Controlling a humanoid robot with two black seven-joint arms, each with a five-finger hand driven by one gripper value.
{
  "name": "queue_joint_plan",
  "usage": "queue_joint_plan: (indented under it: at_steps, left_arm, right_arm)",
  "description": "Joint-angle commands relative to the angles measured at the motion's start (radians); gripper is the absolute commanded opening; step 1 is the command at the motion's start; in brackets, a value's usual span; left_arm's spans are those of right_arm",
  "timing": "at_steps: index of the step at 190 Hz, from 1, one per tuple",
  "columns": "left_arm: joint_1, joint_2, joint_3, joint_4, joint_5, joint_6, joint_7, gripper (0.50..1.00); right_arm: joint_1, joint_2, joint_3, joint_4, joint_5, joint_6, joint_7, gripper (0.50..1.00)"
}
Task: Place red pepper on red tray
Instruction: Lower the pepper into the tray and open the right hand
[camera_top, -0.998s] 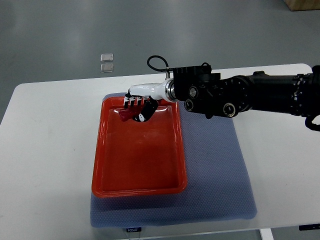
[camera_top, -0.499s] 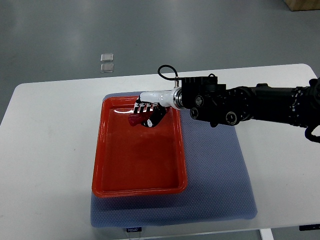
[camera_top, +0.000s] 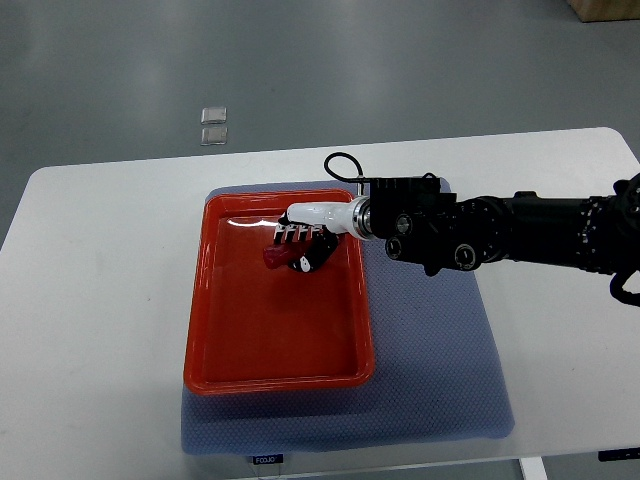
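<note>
On my screen the shallow red plastic tray sits left of centre on a blue-grey textured mat spread over the white bench. In the tray's upper part I see the small red pepper — gripped in the curled fingers of the right hand, low over the tray floor. The black right arm runs in from the right edge. Two small clear squares lie on the grey floor, upper left.

Right hand carried red pepper seemingly lower, further over red tray
</note>
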Motion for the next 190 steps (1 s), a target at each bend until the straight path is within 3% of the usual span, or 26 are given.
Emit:
queue_joint_plan:
  at_steps: [1,38,60,75,85,113,160,190]
  left_arm:
    - [0.000,0.000,0.000,0.002,0.000,0.001,0.000,1.000]
    - [0.000,0.000,0.000,0.004,0.000,0.001,0.000,1.000]
    - [0.000,0.000,0.000,0.002,0.000,0.001,0.000,1.000]
    - [0.000,0.000,0.000,0.002,0.000,-0.001,0.000,1.000]
    - [0.000,0.000,0.000,0.004,0.000,0.001,0.000,1.000]
    - [0.000,0.000,0.000,0.004,-0.001,0.001,0.000,1.000]
    - [0.000,0.000,0.000,0.004,0.000,0.001,0.000,1.000]
    - [0.000,0.000,0.000,0.004,0.000,0.001,0.000,1.000]
  right_arm:
    - [-0.012,0.000,0.000,0.000,-0.001,-0.005,0.003,0.500]
    - [-0.029,0.000,0.000,0.002,-0.003,-0.005,0.014,0.502]
    - [-0.032,0.000,0.000,0.002,-0.003,-0.005,0.014,0.554]
    - [-0.032,0.000,0.000,0.002,-0.003,-0.004,0.014,0.613]
    - [-0.032,0.000,0.000,0.002,-0.001,-0.004,0.014,0.682]
    - [-0.032,0.000,0.001,0.002,0.000,-0.002,0.014,0.756]
    - [-0.026,0.000,0.011,0.002,0.011,0.001,0.014,0.856]
    - [-0.023,0.000,0.023,0.002,0.014,0.001,0.016,0.858]
